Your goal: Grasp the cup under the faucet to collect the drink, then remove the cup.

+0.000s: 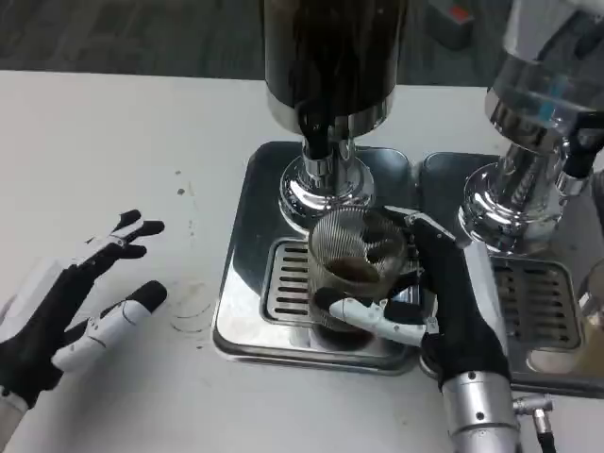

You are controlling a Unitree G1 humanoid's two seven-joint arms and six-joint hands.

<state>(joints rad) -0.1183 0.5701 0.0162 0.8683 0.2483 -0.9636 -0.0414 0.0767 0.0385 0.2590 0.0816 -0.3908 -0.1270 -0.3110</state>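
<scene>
No text, label, brand, number or sign can be read anywhere. The dispenser (330, 66), the second dispenser (543, 104), the drip trays (247, 283), the cup (354, 274), the hands and the tabletop (113, 151) bear no legible markings.

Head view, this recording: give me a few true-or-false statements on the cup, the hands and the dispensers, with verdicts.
1. The right hand grips the cup. True.
2. The cup is empty. False: dark drink sits in its lower part.
3. The left hand holds a second cup. False: it holds nothing, fingers spread, over the bare table.
4. The cup stands on the grate of the drip tray below the dark dispenser's faucet. True.
5. The cup is under the clear dispenser on the right. False: it is under the dark dispenser.
</scene>
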